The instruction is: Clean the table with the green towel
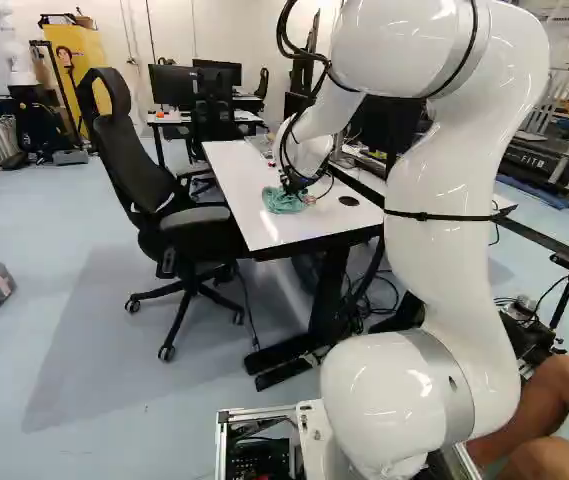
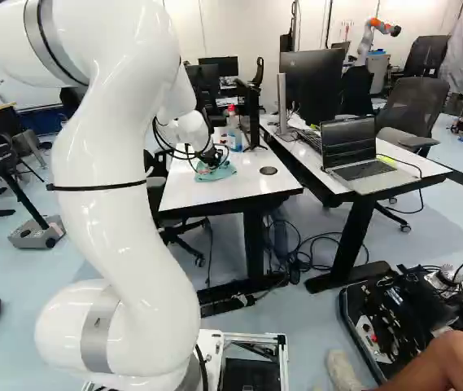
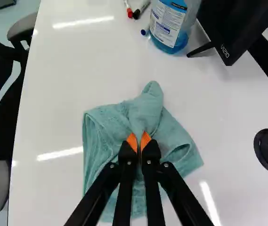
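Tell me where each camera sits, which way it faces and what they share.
Left base view: behind the arm, to its left, facing ahead and slightly down at the white table; arm right of middle.
Right base view: behind, to its right, facing likewise; adds a laptop; arm left of middle.
Wrist view: on the wrist, looking along the tool at the green towel it grips; only the tool shows.
All three share table and towel.

Bright, even light fills the room, leaving small white highlights on the arm's glossy shell point(image 1: 444, 240). In the wrist view, narrow streaks of glare cross the polished white table point(image 3: 53, 108). A broad, clear chair mat lies on the pale blue floor point(image 1: 104, 370) beside the office chair point(image 1: 199, 230) in the left base view.
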### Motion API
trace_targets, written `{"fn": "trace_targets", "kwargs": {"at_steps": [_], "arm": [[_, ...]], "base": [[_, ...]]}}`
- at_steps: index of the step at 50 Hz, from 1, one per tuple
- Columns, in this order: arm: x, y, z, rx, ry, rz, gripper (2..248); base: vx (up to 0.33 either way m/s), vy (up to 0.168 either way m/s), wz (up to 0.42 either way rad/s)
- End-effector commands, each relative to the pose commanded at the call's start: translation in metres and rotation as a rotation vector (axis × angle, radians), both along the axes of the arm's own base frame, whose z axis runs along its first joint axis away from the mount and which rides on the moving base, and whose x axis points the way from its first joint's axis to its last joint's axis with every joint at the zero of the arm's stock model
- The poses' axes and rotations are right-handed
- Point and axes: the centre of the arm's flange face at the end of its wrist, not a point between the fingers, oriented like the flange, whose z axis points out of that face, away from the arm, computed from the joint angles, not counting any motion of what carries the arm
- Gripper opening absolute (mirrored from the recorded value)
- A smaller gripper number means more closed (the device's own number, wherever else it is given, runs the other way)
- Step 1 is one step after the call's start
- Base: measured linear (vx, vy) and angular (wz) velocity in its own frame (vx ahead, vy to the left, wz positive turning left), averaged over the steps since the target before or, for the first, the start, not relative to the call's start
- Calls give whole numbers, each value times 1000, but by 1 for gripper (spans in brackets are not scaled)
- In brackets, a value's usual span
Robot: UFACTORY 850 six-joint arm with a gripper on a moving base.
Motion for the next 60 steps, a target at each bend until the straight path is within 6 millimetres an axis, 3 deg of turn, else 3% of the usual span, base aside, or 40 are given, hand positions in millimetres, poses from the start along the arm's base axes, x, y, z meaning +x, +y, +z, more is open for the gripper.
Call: {"fn": "trace_targets", "kwargs": {"at_steps": [28,60], "arm": [[-11,-4,24,1,-27,-5,28],[-79,0,63,2,-32,5,28]], "base": [[0,0,0],[0,0,0]]}}
